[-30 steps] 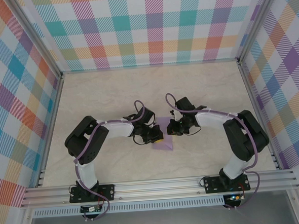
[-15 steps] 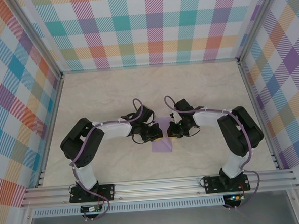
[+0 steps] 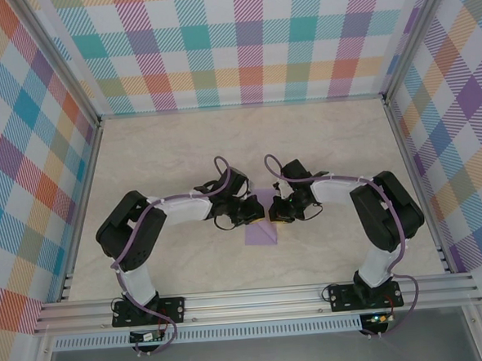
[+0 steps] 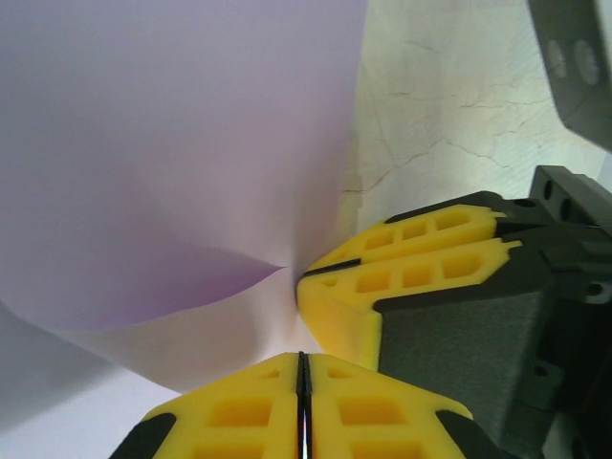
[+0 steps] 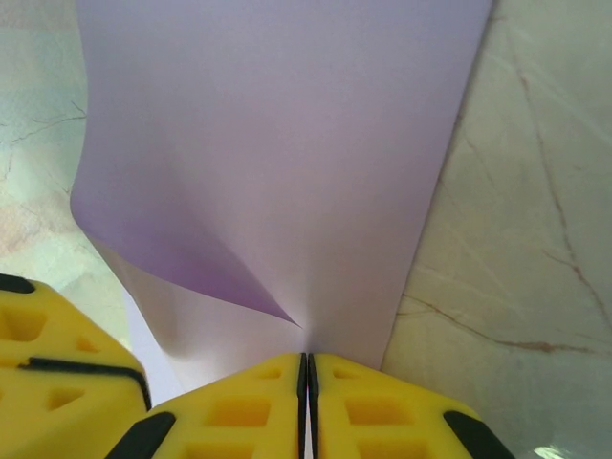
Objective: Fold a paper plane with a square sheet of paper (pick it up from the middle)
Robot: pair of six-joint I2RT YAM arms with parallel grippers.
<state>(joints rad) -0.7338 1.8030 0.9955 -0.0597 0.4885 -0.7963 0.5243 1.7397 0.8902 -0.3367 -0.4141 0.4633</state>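
The square sheet of paper [image 3: 260, 231] is lavender and lies near the table's middle, bowed upward between my two grippers. My left gripper [image 3: 254, 215] is shut on its left part. In the left wrist view the yellow fingertips [image 4: 303, 368] meet where the paper [image 4: 172, 143] puckers into a fold. My right gripper [image 3: 277, 212] is shut on the right part; in the right wrist view the closed tips [image 5: 307, 368] pinch the paper [image 5: 287, 134] at a crease. The two grippers nearly touch: the right gripper's fingers [image 4: 411, 273] sit close beside the left one's.
The pale marbled tabletop [image 3: 182, 151] is boxed in by checkered walls [image 3: 241, 41] on three sides. Metal frame posts stand at the corners. An aluminium rail [image 3: 257, 304] carrying both arm bases runs along the near edge.
The left gripper has risen slightly and the right one has come down slightly, with barely any sideways movement. Almost nothing has moved in the last half second.
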